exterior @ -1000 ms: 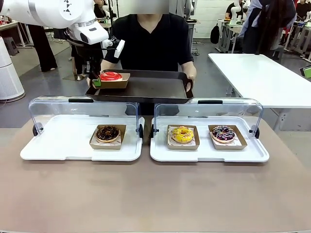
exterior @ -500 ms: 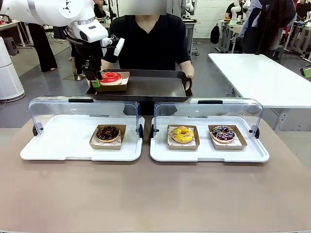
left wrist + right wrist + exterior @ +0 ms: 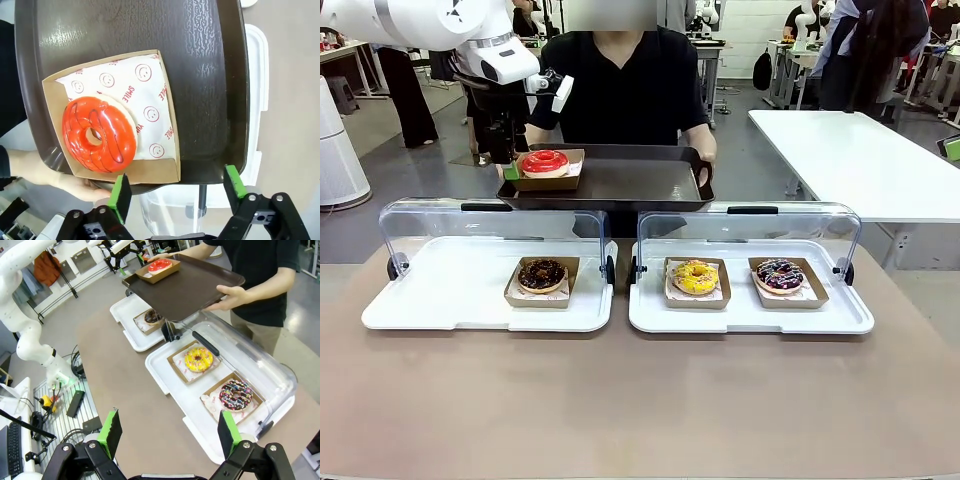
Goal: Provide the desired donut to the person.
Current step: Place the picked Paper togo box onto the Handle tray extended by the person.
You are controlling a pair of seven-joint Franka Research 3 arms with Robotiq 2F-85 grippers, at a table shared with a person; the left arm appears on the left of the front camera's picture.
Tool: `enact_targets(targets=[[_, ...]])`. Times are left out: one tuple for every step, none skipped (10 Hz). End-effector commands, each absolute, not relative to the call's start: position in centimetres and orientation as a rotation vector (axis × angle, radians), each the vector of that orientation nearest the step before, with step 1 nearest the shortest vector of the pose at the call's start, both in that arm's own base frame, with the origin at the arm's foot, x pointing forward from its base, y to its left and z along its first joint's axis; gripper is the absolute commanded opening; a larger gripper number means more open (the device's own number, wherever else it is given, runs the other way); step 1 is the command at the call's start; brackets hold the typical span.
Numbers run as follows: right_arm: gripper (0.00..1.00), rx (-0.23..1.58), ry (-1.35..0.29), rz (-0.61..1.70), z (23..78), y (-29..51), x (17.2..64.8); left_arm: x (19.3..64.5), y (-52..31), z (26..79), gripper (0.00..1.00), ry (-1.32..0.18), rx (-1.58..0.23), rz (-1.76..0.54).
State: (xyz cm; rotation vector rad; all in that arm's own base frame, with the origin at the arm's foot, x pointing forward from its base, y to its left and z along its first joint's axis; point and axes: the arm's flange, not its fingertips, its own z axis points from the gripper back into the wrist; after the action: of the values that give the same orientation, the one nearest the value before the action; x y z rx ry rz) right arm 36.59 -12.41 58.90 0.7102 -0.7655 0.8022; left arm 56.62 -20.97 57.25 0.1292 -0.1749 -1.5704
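step: almost done, I think | red donut: in its box on the tray, which the person holds | left claw: open, empty, just beside the tray | right claw: open, empty, far from the tray | left to do: back away

White table at far right

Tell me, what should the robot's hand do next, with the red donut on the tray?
Probably pull the left hand up and away from the tray. Its fingers stand wide open and grip nothing, and the red donut sits in its box on the tray that the person holds, so the delivery looks done.
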Motion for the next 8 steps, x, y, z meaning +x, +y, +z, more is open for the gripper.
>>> enact_targets(targets=[[1.0, 0.722, -0.775, 0.799, 58.9, -12.4, 36.6, 56.6, -20.7, 57.9, 1.0, -0.171, 0.1, -1.579], [1.0, 0.722, -0.775, 0.799, 58.9, -12.4, 36.6, 56.4, -20.6, 57.8, 1.0, -0.172, 0.096, -1.574], [1.0, 0.722, -0.775, 0.799, 58.9, -12.4, 36.6, 56.0, -20.4, 57.9, 1.0, -0.169, 0.084, -1.567], [1.0, 0.722, -0.775, 0.799, 58.9, -12.4, 36.6, 55.4, -19.9, 58.4, 1.0, -0.16, 0.067, -1.559], [1.0, 0.722, -0.775, 0.799, 58.9, -12.4, 36.6, 53.8, -19.0, 59.3, 1.0, -0.161, 0.037, -1.573], [1.0, 0.722, -0.775, 0.799, 58.9, -12.4, 36.6, 51.2, -16.6, 60.2, 1.0, -0.183, 0.018, -1.595], [1.0, 0.722, -0.775, 0.799, 58.9, -12.4, 36.6, 48.8, -13.5, 61.0, 1.0, -0.214, 0.002, -1.613], [1.0, 0.722, -0.775, 0.799, 58.9, -12.4, 36.6, 46.3, -9.9, 61.3, 1.0, -0.259, -0.016, -1.604]])
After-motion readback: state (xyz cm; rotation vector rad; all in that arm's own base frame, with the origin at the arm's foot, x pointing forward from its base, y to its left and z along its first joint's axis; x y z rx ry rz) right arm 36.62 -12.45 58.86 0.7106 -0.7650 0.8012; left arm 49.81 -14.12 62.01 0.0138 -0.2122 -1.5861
